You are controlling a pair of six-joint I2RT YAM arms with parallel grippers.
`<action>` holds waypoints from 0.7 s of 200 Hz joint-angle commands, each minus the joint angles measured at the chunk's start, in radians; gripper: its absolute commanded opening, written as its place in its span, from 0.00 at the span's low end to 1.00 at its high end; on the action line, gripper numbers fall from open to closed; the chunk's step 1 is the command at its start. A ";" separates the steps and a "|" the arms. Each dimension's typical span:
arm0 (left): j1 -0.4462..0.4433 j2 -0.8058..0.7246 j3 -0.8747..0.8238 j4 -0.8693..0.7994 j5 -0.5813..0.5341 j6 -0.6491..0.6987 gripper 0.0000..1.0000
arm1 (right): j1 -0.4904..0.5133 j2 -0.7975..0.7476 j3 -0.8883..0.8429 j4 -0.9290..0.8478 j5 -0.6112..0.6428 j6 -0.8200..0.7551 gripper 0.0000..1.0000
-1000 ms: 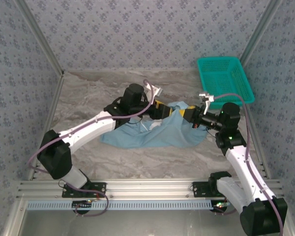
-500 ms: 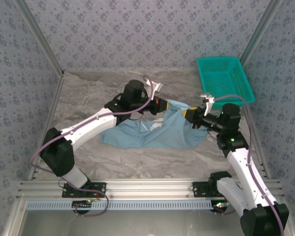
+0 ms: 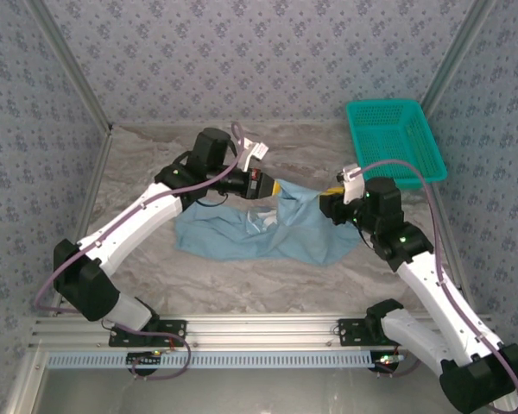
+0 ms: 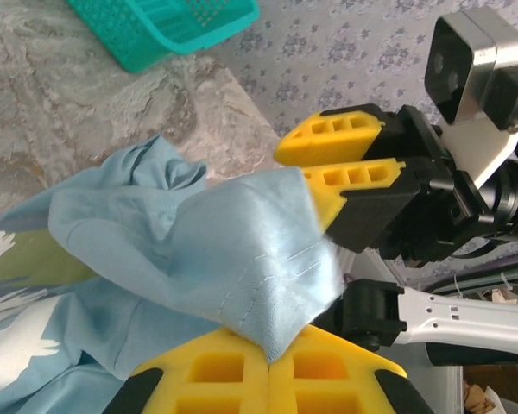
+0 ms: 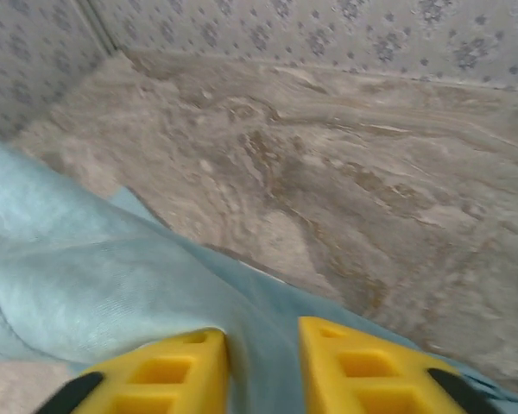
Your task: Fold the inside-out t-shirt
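Left wrist camera shows left gripper (image 4: 272,360) clamped on the t-shirt (image 4: 233,259); right gripper (image 5: 261,371) stands slightly parted over it, basket (image 4: 155,26) beyond.

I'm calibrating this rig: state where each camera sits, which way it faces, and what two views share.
Top external: above and behind the bases, looking down on the table; both arms, left pincer and right pincer show.
Left wrist: on the left arm, facing across the t-shirt to the right pincer and teal basket; its fingers, shut on cloth, show below.
Right wrist: low over the t-shirt, facing the back wall; its parted fingers show below.
Shared: top external and left wrist both show the basket.
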 commanded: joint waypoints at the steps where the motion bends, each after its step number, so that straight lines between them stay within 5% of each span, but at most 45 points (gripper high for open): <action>1: 0.006 -0.002 0.020 -0.047 -0.012 0.033 0.00 | 0.008 -0.015 0.050 -0.122 0.082 -0.023 0.38; 53: 0.004 0.027 0.036 -0.048 -0.006 0.043 0.00 | 0.104 -0.028 0.075 -0.098 -0.187 -0.105 0.59; 75: 0.004 0.029 0.041 -0.050 -0.004 0.046 0.00 | 0.194 0.014 0.097 -0.091 -0.101 -0.136 0.66; 140: 0.003 0.031 0.040 -0.046 0.004 0.046 0.00 | 0.255 0.129 0.162 -0.085 0.038 -0.209 0.60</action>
